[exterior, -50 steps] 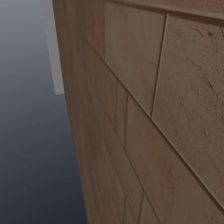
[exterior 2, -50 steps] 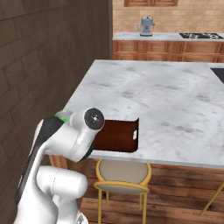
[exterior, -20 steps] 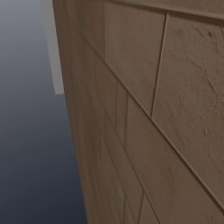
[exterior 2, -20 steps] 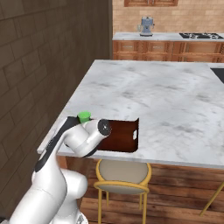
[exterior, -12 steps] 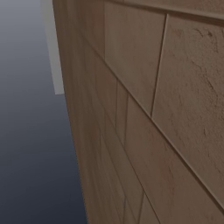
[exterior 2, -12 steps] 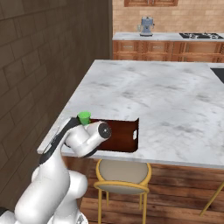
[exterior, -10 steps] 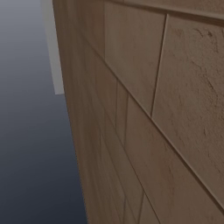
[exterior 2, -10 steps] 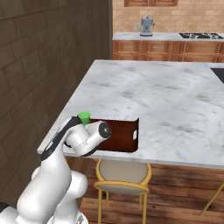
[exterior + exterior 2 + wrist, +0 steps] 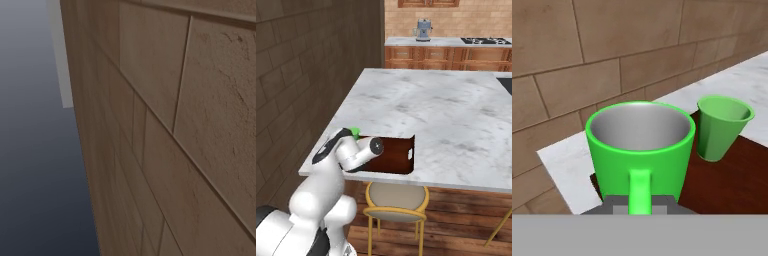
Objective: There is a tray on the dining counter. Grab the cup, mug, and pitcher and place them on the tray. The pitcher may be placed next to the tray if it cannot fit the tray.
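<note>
My gripper (image 9: 640,204) is shut on the handle of the bright green mug (image 9: 641,145), which stands upright with its pale inside showing. The mug is at the left end of the dark brown tray (image 9: 732,185); I cannot tell whether it touches the tray floor. The green cup (image 9: 722,127) stands upright on the tray just beyond it. In the right base view the hand hides most of the mug (image 9: 355,132) at the tray's (image 9: 396,152) left end, near the front edge of the dining counter (image 9: 446,115). The pitcher is out of view.
A dark brick wall (image 9: 301,75) runs close along the counter's left side, and the left base view looks straight at the wall (image 9: 175,150). A yellow-framed stool (image 9: 397,200) stands under the counter's front edge. A coffee machine (image 9: 423,30) sits on the far counter.
Since the earliest frames the hand has carried the mug forward to the tray's left end. Over the last second it has hardly moved.
</note>
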